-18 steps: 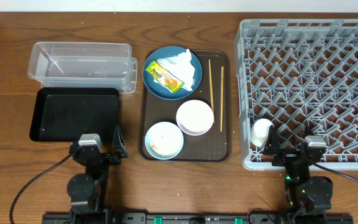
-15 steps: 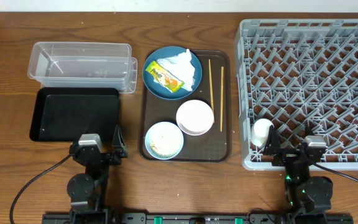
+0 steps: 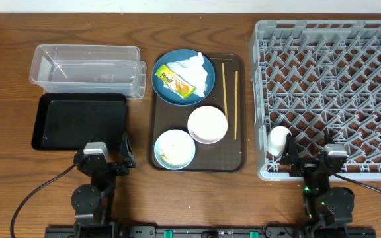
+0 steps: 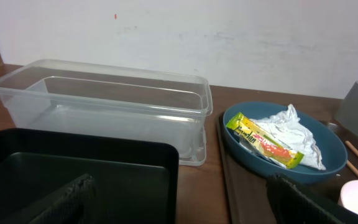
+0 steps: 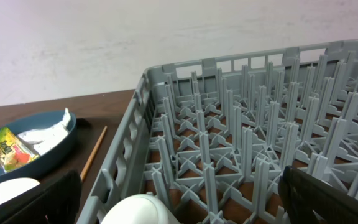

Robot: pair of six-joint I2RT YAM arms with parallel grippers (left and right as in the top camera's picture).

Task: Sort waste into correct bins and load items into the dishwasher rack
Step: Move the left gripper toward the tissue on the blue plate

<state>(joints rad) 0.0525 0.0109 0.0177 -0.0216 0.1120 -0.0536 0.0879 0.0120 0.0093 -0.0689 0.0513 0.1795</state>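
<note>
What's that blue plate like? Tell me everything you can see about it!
The blue plate is round, dark blue and smooth, with a raised rim like a shallow dish. It sits flat at the far end of the brown tray. A crumpled white tissue and a yellow-green snack wrapper lie on it. Two chopsticks lie on the tray beside it, not touching it. Nothing is holding it.

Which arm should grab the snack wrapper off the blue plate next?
Left. The left claw sits beside the black tray and clear tub, nearer the snack wrapper; the right claw sits at the dishwasher rack, farther off.
</note>
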